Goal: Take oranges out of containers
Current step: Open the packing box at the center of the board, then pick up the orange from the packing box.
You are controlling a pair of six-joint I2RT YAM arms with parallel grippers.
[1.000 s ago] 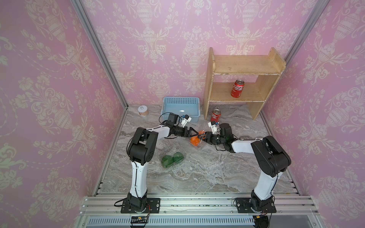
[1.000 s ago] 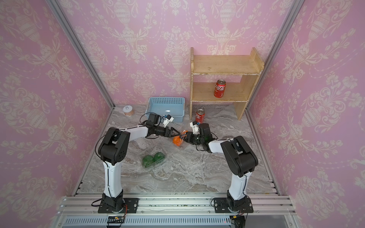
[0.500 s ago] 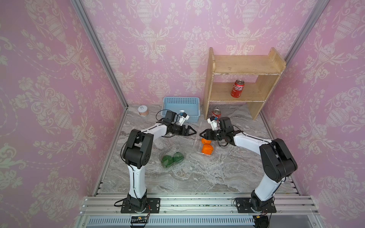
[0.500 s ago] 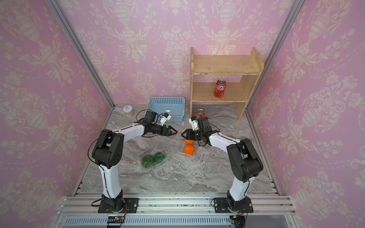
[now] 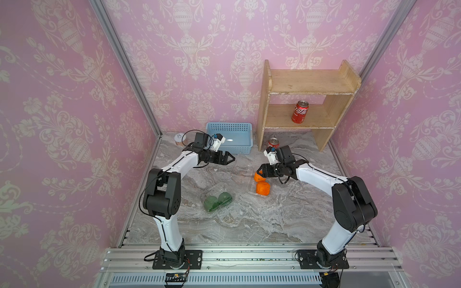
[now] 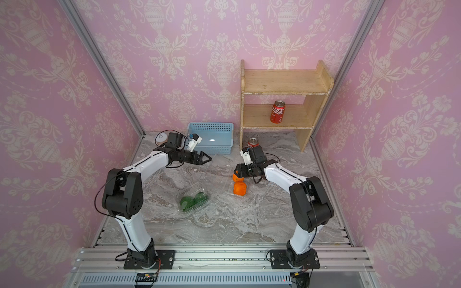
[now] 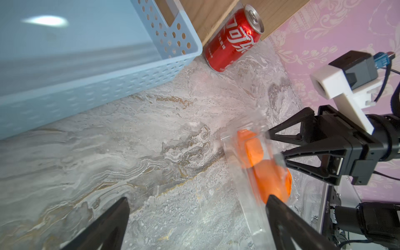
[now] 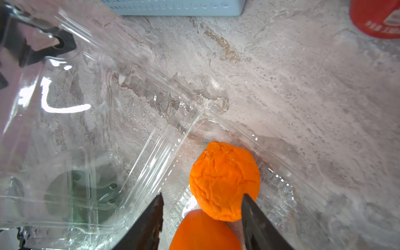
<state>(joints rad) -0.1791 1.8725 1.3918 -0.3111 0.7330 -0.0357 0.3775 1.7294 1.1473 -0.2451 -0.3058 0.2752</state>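
Glossy clear plastic container (image 8: 91, 138); seemingly matt orange (image 8: 223, 179).

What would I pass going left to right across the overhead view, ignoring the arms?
white-lidded cup → green oranges → bright oranges → red can on the wooden shelf

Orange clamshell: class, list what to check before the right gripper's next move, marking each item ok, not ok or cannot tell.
1. Clamshell lid open: ok.
2. Oranges in its tray: ok.
3. Right gripper open at them: ok.
4. An orange gripped: not ok, none clamped.
5. Left gripper open, clear of the clamshell: ok.
6. Green clamshell opened: not ok, looks shut.
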